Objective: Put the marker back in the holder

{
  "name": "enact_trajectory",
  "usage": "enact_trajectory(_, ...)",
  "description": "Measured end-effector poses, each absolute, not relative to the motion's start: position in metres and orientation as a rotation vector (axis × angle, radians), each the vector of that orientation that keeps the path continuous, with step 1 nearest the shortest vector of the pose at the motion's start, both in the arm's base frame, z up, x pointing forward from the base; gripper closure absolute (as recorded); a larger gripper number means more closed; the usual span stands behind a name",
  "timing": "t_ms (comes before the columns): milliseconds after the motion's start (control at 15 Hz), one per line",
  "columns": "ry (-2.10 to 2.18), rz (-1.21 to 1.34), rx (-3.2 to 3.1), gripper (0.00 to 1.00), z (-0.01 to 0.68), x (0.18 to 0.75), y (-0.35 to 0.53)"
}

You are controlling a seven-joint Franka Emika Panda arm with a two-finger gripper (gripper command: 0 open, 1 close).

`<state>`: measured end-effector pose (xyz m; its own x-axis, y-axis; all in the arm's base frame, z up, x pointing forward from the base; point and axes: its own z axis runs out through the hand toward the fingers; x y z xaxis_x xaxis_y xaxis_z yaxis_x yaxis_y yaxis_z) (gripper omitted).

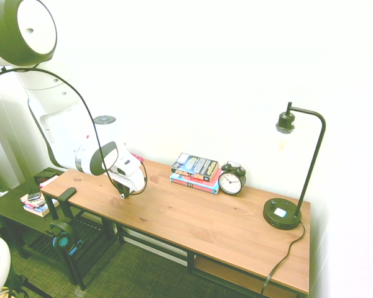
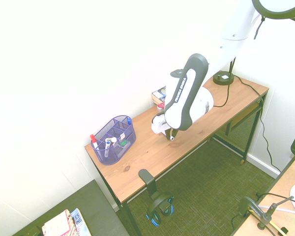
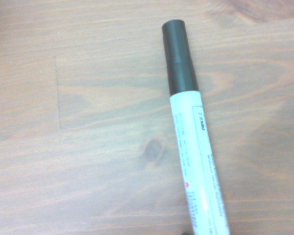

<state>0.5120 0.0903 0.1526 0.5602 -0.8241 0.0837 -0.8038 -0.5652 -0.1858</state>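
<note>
The marker (image 3: 191,137), white-barrelled with a black cap, lies flat on the wooden desk (image 1: 205,217); it fills the wrist view. My gripper (image 1: 123,192) (image 2: 170,137) is down at the tabletop right over it, partly open and closing, a finger on each side of the marker. The marker itself is almost wholly hidden under the hand in both exterior views. The purple-blue mesh holder (image 2: 115,138) stands near the desk's end, a short way from the gripper, with several pens in its compartments. In the first exterior view the arm hides the holder.
A book stack (image 1: 196,171), a black alarm clock (image 1: 232,180) and a black desk lamp (image 1: 285,214) stand along the wall. Headphones (image 2: 160,206) hang from a hook on the desk's front edge near the holder end. A low side table (image 1: 25,205) holds small items.
</note>
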Motion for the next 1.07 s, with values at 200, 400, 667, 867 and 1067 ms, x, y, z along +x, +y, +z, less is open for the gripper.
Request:
enact_trajectory(200, 1.376, -0.248, -2.664, 1.0, 0.156, 0.512, 0.104)
enact_trajectory(400, 1.401, -0.258, -2.615, 1.0, 0.194, 0.511, 0.135)
enact_trajectory(667, 1.441, -0.074, -2.439, 1.0, 0.311, 0.492, 0.202)
enact_trajectory(867, 1.486, 0.094, -2.216, 1.0, 0.382, 0.505, 0.231)
enact_trajectory(1067, 1.579, 0.255, -1.989, 1.0, 0.366, 0.559, 0.211)
